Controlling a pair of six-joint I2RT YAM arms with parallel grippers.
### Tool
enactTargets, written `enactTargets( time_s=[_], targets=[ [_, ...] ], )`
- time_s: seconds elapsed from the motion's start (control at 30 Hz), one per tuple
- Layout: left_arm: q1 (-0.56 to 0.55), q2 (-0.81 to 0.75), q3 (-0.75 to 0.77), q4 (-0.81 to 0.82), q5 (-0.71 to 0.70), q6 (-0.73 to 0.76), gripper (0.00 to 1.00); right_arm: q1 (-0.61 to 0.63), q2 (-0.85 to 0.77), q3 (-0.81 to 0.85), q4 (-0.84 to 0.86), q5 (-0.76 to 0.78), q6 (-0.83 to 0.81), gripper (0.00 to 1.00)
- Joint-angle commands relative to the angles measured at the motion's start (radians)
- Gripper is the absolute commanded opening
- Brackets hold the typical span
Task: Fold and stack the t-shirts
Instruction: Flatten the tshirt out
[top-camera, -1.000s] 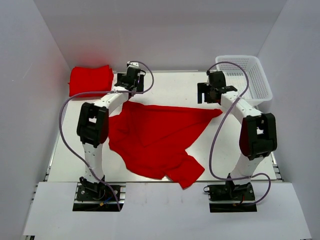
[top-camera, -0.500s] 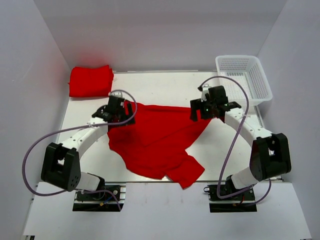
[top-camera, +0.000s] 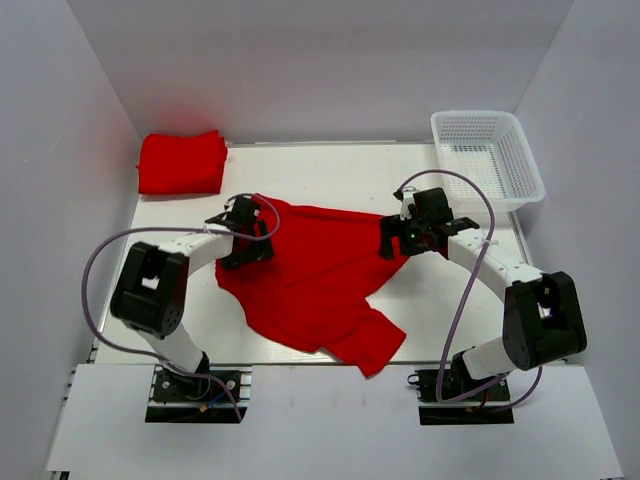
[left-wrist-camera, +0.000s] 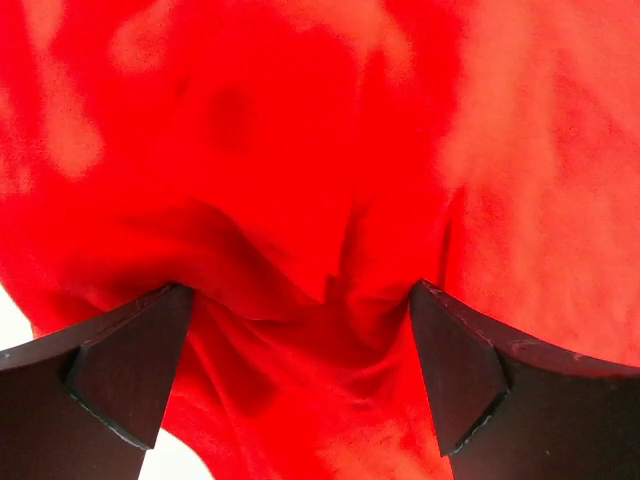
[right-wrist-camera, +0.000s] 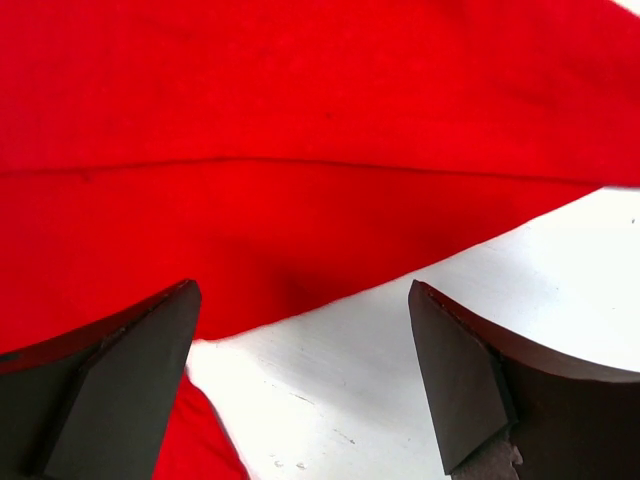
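My left gripper (left-wrist-camera: 300, 370) is spread wide and grasps nothing; its fingers (left-wrist-camera: 120, 380) straddle a wrinkled ridge of the shirt (top-camera: 310, 270), with red cloth under and between them and a sliver of white showing past the left finger. From above, that gripper (top-camera: 243, 243) sits low over the shirt's left corner, the cloth running off to its right. My right gripper (right-wrist-camera: 300, 385) is spread wide too and empty. Between its fingers (right-wrist-camera: 110, 390) lies bare table (right-wrist-camera: 400, 350), and the shirt's edge crosses just ahead of them on a slant, red beyond it. From above, it (top-camera: 400, 238) sits at the shirt's right corner, so the shirt lies crumpled between my two grippers and trails toward my bases, one sleeve close to the near table edge. Beyond both grippers the table (top-camera: 330, 175) is bare to the back wall. Left of and beyond my left gripper, well apart, a folded red pile (top-camera: 180, 162) sits in the far corner; right of and beyond my right gripper stands a white basket (top-camera: 487, 155).
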Motion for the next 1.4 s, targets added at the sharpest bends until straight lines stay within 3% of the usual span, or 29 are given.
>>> enactTargets(
  time_s=[0.0,0.13,0.4,0.43,0.53,0.63,0.83,0.9,1.0,1.13,1.23,1.37],
  targets=[
    [0.056,0.165,0.096,0.003,-0.105,0.017,1.0,0.002,-0.045,0.0,0.026,0.023,0.029,0.9],
    [0.083,0.324,0.22,0.04,-0.087,0.103,1.0,0.002,-0.063,-0.011,0.031,0.029,0.047,0.9],
    [0.108,0.732,0.858,0.098,0.228,0.427,1.0,-0.003,-0.085,-0.042,0.084,0.025,0.067,0.9],
    [0.108,0.775,1.027,0.054,0.249,0.451,1.0,0.0,-0.079,-0.031,0.081,0.008,0.067,0.9],
    [0.108,0.925,1.343,-0.035,0.249,0.533,1.0,-0.003,-0.063,-0.026,0.093,-0.021,0.075,0.9],
    [0.108,0.949,1.451,-0.064,0.248,0.558,1.0,-0.003,-0.058,-0.011,0.078,-0.023,0.078,0.9],
    [0.088,0.593,1.104,0.06,0.283,0.567,1.0,-0.006,-0.115,-0.016,0.078,-0.026,0.072,0.9],
    [0.076,0.457,1.054,-0.055,0.242,0.559,1.0,-0.003,-0.13,-0.003,0.066,-0.023,0.063,0.9],
    [0.076,0.38,0.96,-0.106,0.232,0.476,1.0,0.002,-0.151,0.0,0.038,0.026,0.063,0.9],
    [0.067,0.109,0.66,-0.129,0.257,0.388,1.0,-0.006,-0.192,-0.003,0.008,0.113,0.081,0.9],
    [0.056,-0.05,0.394,-0.118,0.237,0.236,1.0,-0.005,-0.219,-0.019,-0.021,0.212,0.127,0.9],
    [-0.005,-0.287,0.091,-0.101,0.381,0.142,1.0,-0.009,-0.213,-0.036,-0.044,0.223,0.188,0.9]
  ],
)
